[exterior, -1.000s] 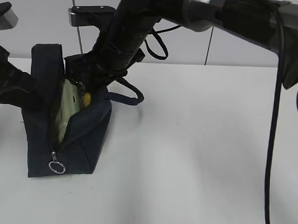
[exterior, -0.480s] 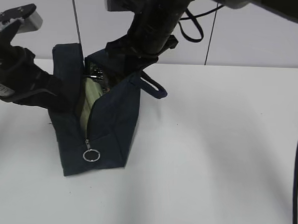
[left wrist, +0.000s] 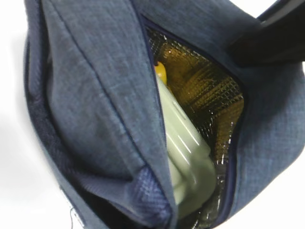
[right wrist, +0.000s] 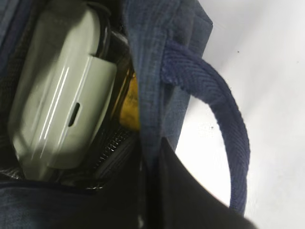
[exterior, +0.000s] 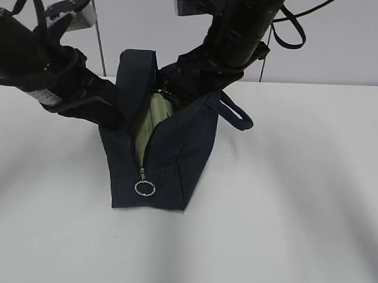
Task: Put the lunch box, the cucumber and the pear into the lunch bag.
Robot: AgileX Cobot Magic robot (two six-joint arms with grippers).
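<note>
The navy lunch bag (exterior: pixel 175 160) stands on the white table with its top open and its ring pull (exterior: pixel 145 188) facing me. The sage-lidded lunch box (exterior: pixel 152 114) stands inside it; it also shows in the left wrist view (left wrist: pixel 186 148) and the right wrist view (right wrist: pixel 57 105). A bit of the yellow pear (left wrist: pixel 160 72) shows behind the box, and in the right wrist view (right wrist: pixel 129 109). The cucumber is hidden. My left gripper (exterior: pixel 117 115) grips the bag's left flap. My right gripper (exterior: pixel 201 85) is clamped on the right wall (right wrist: pixel 152 157).
The bag's padded handle (exterior: pixel 238 115) loops out to the right, close to my right gripper (right wrist: pixel 224 124). The silvery lining (left wrist: pixel 209 90) shows inside the opening. White table (exterior: pixel 300 204) surrounds the bag; a pale wall stands behind.
The bag, held by both grippers, has moved to the right across the table. Both arms moved right with it. The box stays inside.
</note>
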